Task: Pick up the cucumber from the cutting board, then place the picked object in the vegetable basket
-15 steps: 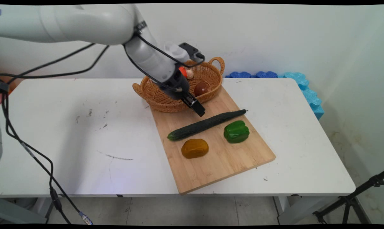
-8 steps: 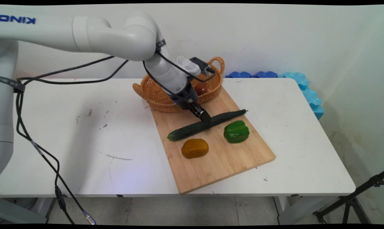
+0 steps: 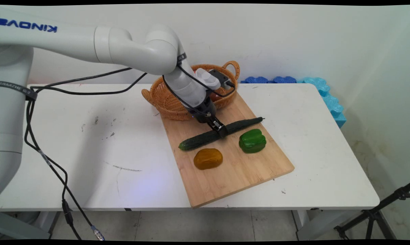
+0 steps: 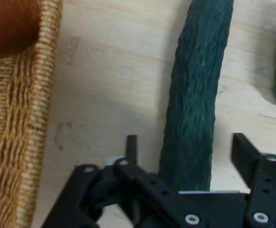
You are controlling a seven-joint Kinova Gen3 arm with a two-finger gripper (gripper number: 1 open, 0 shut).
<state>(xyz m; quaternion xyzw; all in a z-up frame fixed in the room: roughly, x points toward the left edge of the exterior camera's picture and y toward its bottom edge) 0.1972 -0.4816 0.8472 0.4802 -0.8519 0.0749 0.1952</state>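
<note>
A long dark green cucumber (image 3: pixel 218 133) lies slantwise on a wooden cutting board (image 3: pixel 239 170). My gripper (image 3: pixel 221 130) is down over the cucumber's middle. In the hand view the gripper (image 4: pixel 188 147) stands open, one finger (image 4: pixel 131 148) on each side of the cucumber (image 4: pixel 195 95), with gaps between the fingers and its skin. A green bell pepper (image 3: pixel 252 140) and an orange-brown lump (image 3: pixel 208 158) lie on the board just in front of the cucumber.
A wicker basket (image 3: pixel 171 102) with handles stands on the board's far end, close behind my hand; a red-brown round thing (image 4: pixel 7 23) sits in it. Blue foam pieces (image 3: pixel 324 92) lie along the table's far right edge. Black cables hang at the left.
My gripper has come down from in front of the basket and forward onto the cucumber's middle. The cucumber, pepper and orange-brown lump have not moved.
</note>
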